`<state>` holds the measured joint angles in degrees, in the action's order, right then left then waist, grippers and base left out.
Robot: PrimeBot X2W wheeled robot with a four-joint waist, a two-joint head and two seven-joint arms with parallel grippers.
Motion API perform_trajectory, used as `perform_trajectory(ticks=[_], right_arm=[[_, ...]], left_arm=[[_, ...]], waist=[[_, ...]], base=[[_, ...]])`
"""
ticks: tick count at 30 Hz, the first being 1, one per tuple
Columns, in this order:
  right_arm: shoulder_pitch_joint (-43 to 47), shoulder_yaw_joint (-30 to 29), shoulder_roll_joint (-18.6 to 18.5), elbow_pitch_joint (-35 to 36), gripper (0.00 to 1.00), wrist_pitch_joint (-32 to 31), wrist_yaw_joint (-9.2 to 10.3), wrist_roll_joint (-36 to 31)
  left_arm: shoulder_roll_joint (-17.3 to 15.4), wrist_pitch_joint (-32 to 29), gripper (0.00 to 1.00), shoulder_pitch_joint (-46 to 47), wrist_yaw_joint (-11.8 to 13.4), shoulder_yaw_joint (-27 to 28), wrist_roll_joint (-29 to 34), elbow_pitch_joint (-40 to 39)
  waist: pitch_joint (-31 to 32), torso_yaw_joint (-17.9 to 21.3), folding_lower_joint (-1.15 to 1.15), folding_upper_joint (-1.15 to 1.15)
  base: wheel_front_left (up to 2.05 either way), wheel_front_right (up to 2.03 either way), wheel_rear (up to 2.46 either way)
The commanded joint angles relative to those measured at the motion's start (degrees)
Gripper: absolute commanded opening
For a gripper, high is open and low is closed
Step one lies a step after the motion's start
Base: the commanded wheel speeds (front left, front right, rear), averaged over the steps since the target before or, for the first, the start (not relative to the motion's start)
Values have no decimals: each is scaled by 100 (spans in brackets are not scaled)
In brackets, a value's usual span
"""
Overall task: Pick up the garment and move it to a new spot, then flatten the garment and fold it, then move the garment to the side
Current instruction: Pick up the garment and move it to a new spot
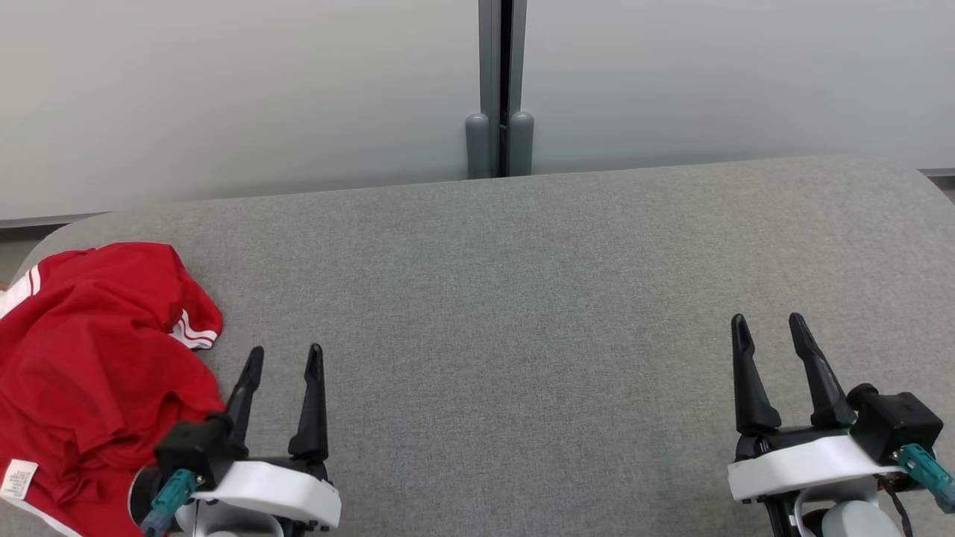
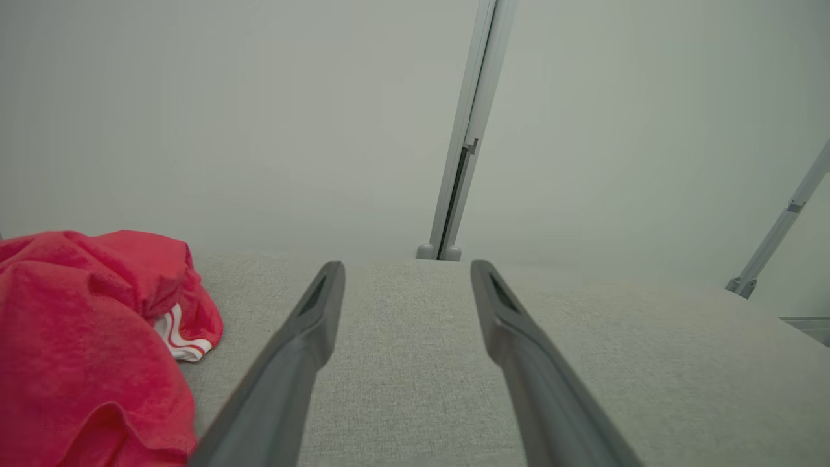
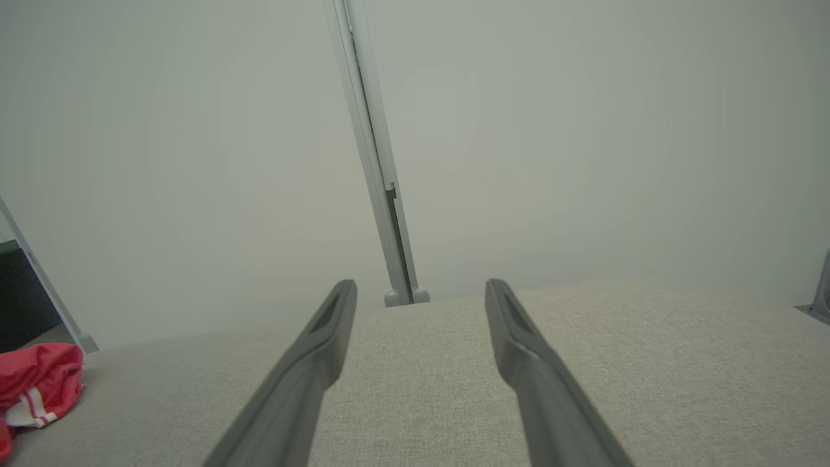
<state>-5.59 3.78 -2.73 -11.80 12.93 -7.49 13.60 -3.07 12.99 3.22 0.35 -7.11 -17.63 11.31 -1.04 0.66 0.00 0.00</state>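
Garment (image 1: 97,350): soft matt red cloth, white-striped trim. Table (image 1: 522,298): coarse grey woven fabric. Fingers (image 1: 312,403): smooth dark plastic. Far wall (image 1: 224,97): smooth pale matt panels.

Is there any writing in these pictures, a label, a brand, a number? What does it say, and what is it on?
White tag at the near edge of the red garment: too small and blurred to read.
White stripes on the garment's trim: a pattern, no letters.
Grey fabric surface, pale wall, left gripper, right gripper: no writing to be seen on them.
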Motion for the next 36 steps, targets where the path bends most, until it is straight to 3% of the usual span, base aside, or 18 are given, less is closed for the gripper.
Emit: perform_trajectory(ticks=[1,7,21,36], right_arm=[[-17,9,-20,-16,100,57,0,-8],[-79,89,-23,-183,100,121,0,-77],[-52,94,-24,-298,100,240,0,-197],[89,441,-25,-418,100,237,0,-7]], left_arm=[[-14,43,100,-24,-46,15,92,45],[9,111,100,32,-132,-40,269,453],[7,230,100,95,21,-192,504,604],[7,217,100,-13,85,-25,509,528]], waist=[[5,-2,0,0],[22,-2,0,0],[88,-90,0,0],[255,-1214,0,0]], base=[[0,0,0],[0,0,0],[0,0,0],[0,0,0]])
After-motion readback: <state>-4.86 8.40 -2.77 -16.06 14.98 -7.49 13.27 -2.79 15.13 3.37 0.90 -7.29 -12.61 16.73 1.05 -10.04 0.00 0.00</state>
